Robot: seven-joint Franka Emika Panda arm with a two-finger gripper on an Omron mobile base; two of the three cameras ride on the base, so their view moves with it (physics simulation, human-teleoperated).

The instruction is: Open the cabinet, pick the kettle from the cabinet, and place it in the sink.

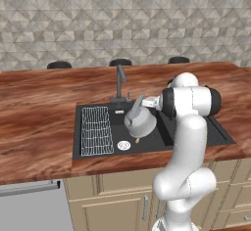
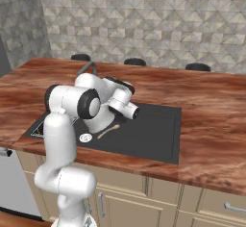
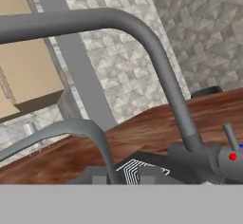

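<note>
The silver-grey kettle (image 1: 140, 121) hangs tilted just above the black sink (image 1: 218, 132), near the middle of the basin. My gripper (image 1: 143, 101) is shut on its arched handle, reaching left from the white arm. In the hand view the grey kettle handle (image 3: 80, 126) curves down between my fingertips (image 3: 97, 175), and my gripper (image 3: 123, 174) faces the dark faucet (image 3: 156, 52). A beige cabinet (image 3: 26, 76) shows at that view's upper left; whether its doors stand open cannot be told. In the right base view the arm hides most of the kettle over the sink (image 2: 153, 130).
A grey wire rack (image 1: 96, 129) fills the sink's left part, and the faucet (image 1: 119, 80) stands at its back edge. A small wooden utensil (image 2: 108, 131) lies on the basin floor near the drain (image 1: 124, 145). Dark stools (image 1: 120, 61) line the far side of the wooden counter (image 1: 39, 112).
</note>
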